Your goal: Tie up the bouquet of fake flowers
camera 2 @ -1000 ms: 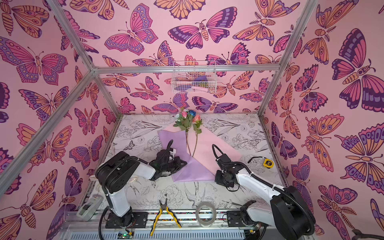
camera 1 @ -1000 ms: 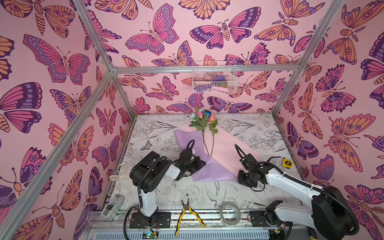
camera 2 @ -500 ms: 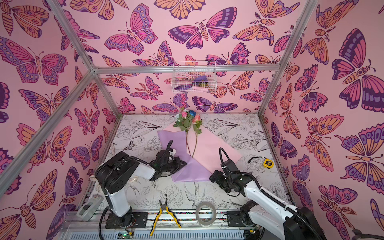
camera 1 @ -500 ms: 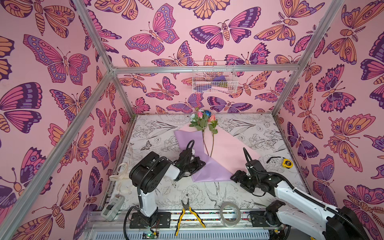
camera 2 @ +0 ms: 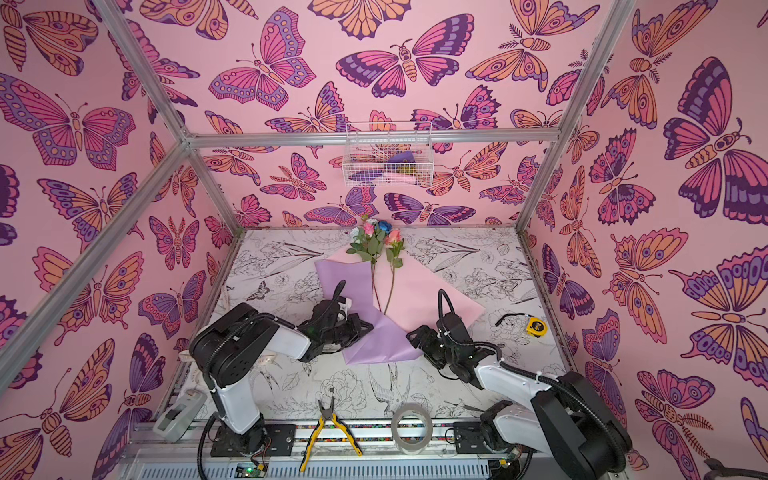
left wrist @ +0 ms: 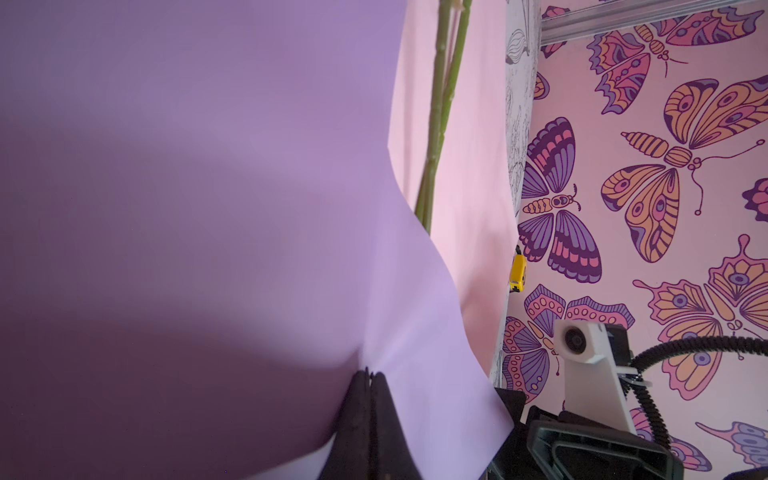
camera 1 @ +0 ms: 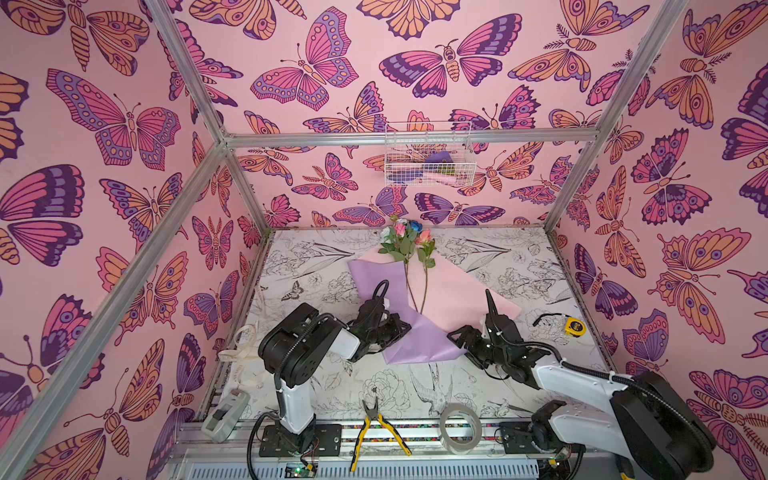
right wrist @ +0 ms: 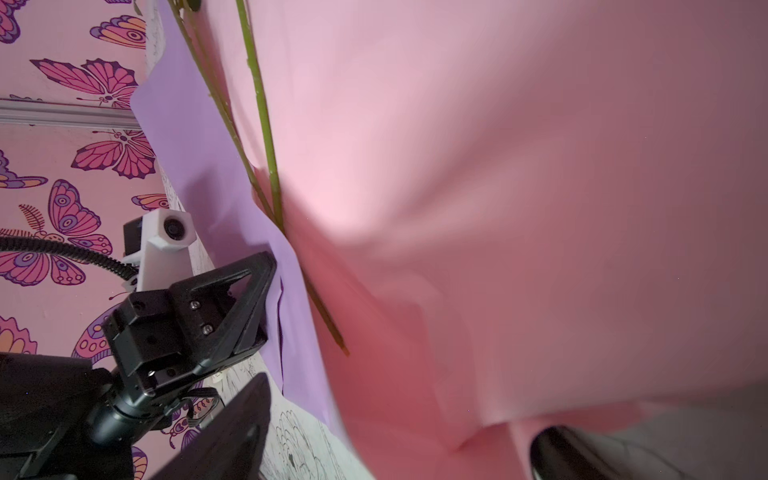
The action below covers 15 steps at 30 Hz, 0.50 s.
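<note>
Since a second ago, wider jaws on the right gripper (camera 1: 464, 343), spread well apart now and shifted left and back, away from the near corner of the lilac flap; no visible change at the paper or on the left side.

Bouquet (camera 1: 424, 345) lying half-wrapped near the middle of the counter (camera 1: 519, 266), heads toward the back wall. Not yet a cone: lilac flap folded across from the left over the lower stems, pink inner face bare on the right. Fake flowers (camera 1: 405, 241) resting on that pink face, stems converging under the flap's edge, probably laid so for the fold to trap them.

Left gripper (left wrist: 369, 380) clamped tight on the lilac paper, pinching a small pucker into it in the left wrist view, likely to keep the fold from springing open.

On the right, jaws wide and gripping nothing; pink sheet close in front in the right wrist view, contact impossible to tell. Probably freed for the second flap or for the tie.

Cream ribbon (camera 1: 243, 349) at the counter's left edge, well apart from the paper and untouched; tying not yet begun, by the look of it. Pliers (camera 1: 376, 419) and tape roll (camera 1: 460, 424) along the near edge, tape measure (camera 1: 573, 326) near the right wall.
</note>
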{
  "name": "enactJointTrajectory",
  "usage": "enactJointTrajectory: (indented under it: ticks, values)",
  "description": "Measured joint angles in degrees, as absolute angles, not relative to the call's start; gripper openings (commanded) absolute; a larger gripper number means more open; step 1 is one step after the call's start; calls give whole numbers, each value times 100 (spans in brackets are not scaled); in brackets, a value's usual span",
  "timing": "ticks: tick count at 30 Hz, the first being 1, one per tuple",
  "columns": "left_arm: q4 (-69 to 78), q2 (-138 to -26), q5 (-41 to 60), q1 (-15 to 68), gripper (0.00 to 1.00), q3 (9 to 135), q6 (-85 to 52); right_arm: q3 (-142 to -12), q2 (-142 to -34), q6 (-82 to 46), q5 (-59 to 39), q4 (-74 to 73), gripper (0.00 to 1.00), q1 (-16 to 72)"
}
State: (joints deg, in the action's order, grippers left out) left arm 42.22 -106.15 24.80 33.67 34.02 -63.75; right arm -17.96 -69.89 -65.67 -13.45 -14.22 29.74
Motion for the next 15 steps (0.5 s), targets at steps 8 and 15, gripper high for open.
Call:
enactJointTrajectory:
  ticks: [8, 15]
  values:
    - [4069, -10530, 2447, 3367, 0, 3402, -6372, -1815, -6904, -5999, -1081, -1273, 82, 2504]
    - [3844, -10398, 2440, 3367, 0, 3402, -6364, -1883, -7041, -5330, -1041, -1326, 82, 1857]
